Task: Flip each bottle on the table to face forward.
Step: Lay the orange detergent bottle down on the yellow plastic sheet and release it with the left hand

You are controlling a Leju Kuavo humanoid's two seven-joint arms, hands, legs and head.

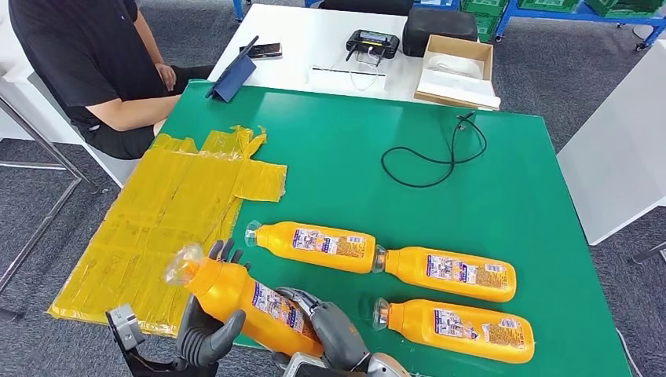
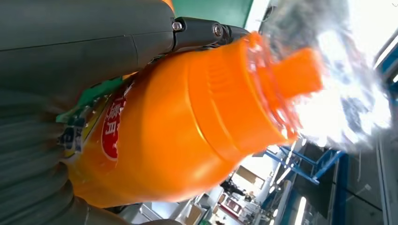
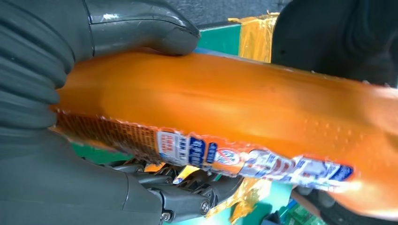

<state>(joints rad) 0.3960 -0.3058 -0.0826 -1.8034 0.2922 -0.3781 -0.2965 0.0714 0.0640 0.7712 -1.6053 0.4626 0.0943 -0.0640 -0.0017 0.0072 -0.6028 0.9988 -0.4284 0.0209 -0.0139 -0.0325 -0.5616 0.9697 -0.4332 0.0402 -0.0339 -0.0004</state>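
Observation:
My right hand holds one orange bottle (image 1: 236, 302) lifted over the table's near left edge, its clear-wrapped cap pointing up and left. My left hand (image 1: 208, 334) is open around its upper body, thumb in front. My right hand (image 1: 330, 330) grips its lower end. The left wrist view shows the bottle (image 2: 187, 126) shoulder and orange cap close up; the right wrist view shows the bottle (image 3: 225, 117) with its white and blue label edge. Three more orange bottles lie on the green table (image 1: 353, 165): one at centre (image 1: 314, 246), one to its right (image 1: 451, 272), one nearer (image 1: 455, 328), all with printed labels up.
A yellow plastic sheet (image 1: 165, 212) covers the table's left part. A black cable (image 1: 436, 153) loops at the far side. A seated person (image 1: 86, 63) is at the far left. A white table behind carries a cardboard box (image 1: 457, 71), a controller (image 1: 371, 43) and a phone.

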